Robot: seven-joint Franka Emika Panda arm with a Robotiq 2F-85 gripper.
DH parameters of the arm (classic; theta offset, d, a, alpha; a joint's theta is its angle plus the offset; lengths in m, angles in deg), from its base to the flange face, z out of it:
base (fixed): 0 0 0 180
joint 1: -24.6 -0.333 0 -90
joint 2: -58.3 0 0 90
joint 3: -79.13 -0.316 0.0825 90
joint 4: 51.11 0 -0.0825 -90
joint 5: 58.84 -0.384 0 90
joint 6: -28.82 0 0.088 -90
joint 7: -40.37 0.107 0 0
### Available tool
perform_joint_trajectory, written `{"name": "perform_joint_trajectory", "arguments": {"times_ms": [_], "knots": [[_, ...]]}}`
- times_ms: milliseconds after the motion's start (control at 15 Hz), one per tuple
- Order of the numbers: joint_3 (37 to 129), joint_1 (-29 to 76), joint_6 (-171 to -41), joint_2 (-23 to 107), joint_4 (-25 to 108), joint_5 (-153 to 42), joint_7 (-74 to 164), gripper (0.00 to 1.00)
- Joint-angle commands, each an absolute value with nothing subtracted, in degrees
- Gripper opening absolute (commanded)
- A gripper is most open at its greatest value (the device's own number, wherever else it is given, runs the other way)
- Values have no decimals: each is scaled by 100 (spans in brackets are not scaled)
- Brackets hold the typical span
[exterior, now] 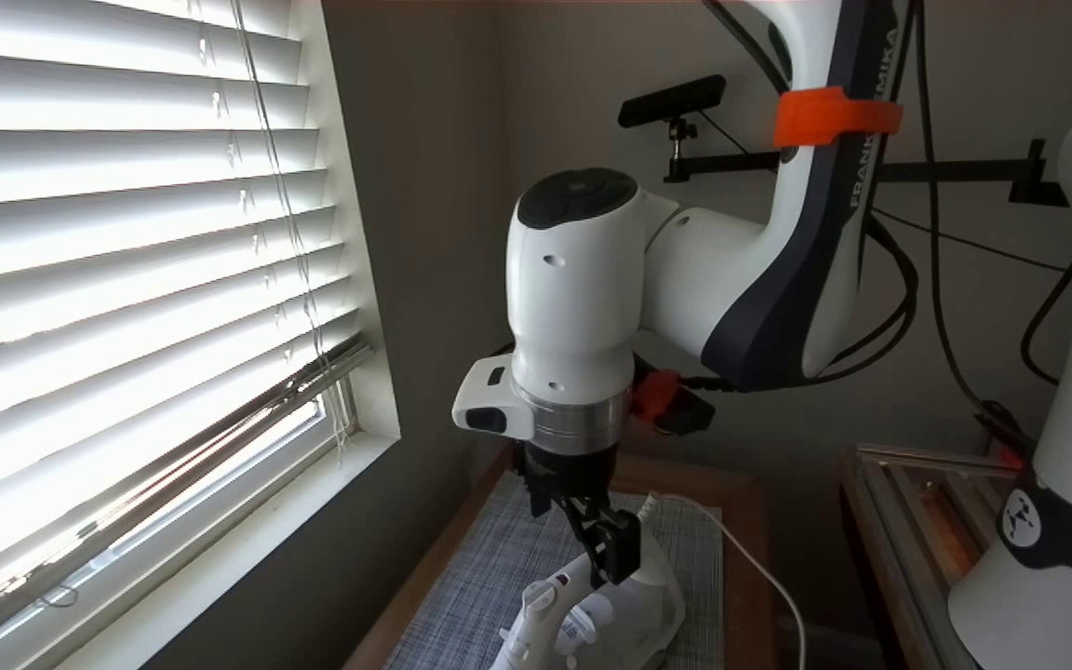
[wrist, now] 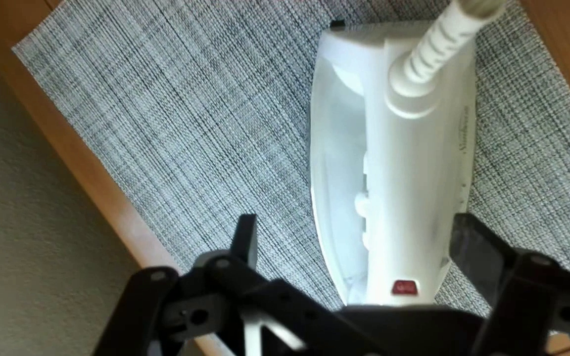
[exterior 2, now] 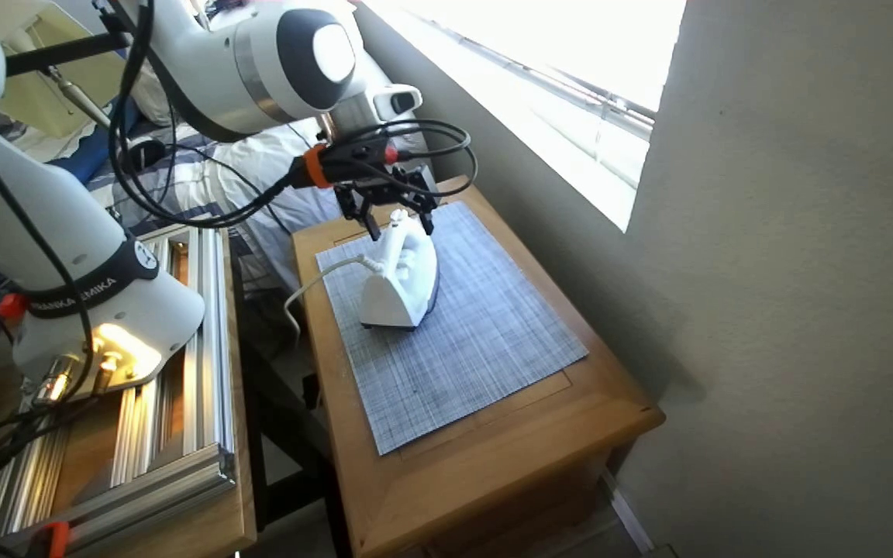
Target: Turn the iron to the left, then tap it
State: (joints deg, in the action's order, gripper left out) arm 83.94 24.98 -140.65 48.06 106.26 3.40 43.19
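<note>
Iron (exterior 2: 401, 280), near frame centre in exterior view, sole down on grey woven mat (exterior 2: 477, 349); cord (exterior 2: 329, 270) to its left. Gripper (wrist: 354, 240), bottom of wrist view: jaws spread, flanking iron's nose; whether touching, I cannot tell.

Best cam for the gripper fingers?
Wrist view: both fingers show large and spread, the iron handle between them in the picture. In an exterior view the gripper also reads open, only smaller. In an exterior view the fingers bunch together, so the gap is unclear.
</note>
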Motion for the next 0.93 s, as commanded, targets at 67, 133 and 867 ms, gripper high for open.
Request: {"name": "perform_joint_trajectory", "arguments": {"times_ms": [67,133,867], "knots": [[7852,2420,-13142,5577,10875,-1543,4322,100],[7764,2399,-13043,5572,10818,-1994,4311,100],[7405,2095,-11605,6678,10655,-4937,4626,38]]}}
